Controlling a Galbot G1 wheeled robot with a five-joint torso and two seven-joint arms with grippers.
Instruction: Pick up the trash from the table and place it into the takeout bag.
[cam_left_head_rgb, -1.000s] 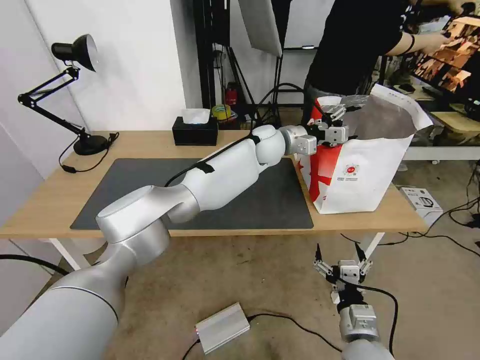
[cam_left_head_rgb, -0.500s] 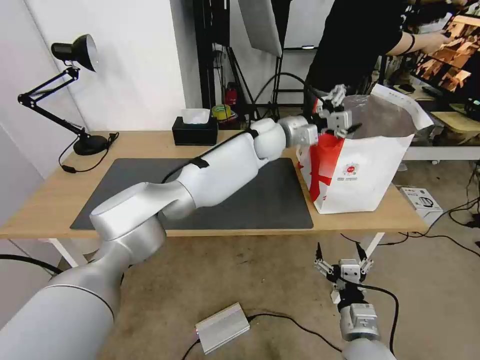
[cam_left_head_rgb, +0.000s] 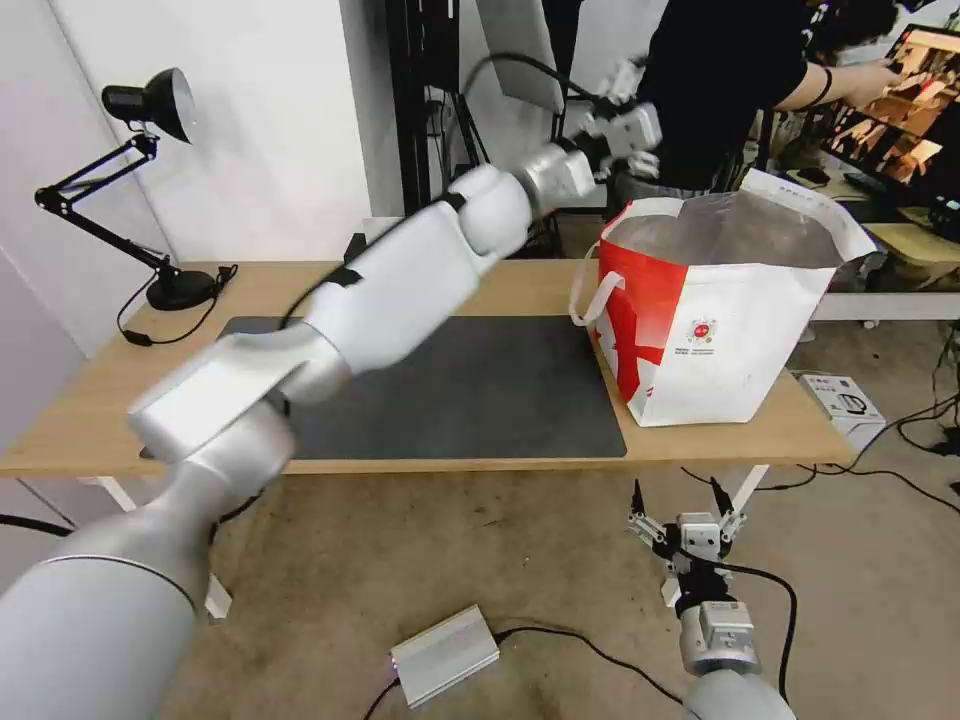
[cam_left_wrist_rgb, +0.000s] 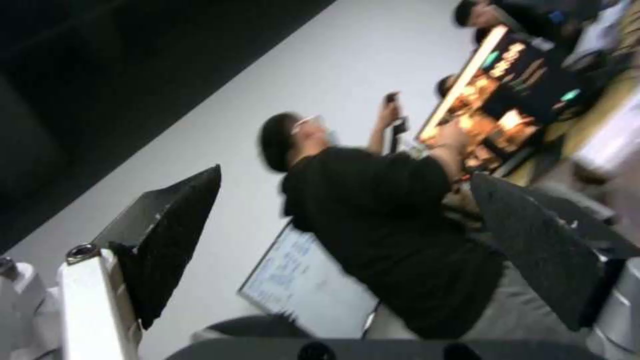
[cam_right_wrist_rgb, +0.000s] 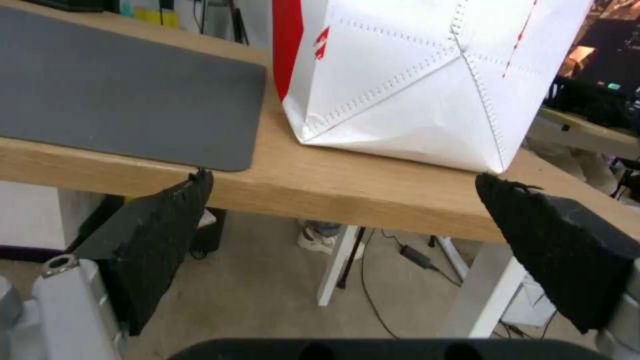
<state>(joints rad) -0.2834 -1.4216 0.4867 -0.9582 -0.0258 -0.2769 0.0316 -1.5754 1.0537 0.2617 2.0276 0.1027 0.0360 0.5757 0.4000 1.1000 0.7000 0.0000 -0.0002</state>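
Gaping boxy foil-lined takeout bag (cam_left_head_rgb: 720, 330) on light-wood table (cam_left_head_rgb: 400, 285); left gripper (cam_left_head_rgb: 625, 95) fingers spread, empty.

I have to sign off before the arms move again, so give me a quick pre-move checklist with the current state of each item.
1. Left gripper above and behind the takeout bag, apart from its rim: ok.
2. Left gripper open and holding nothing: ok.
3. Bag upright on the table, mouth open: ok.
4. Trash inside the bag: cannot tell, the interior is hidden.
5. Right gripper parked in front of the table edge, open: ok.
6. Bag's base fully on the tabletop, seen from the right wrist: ok.
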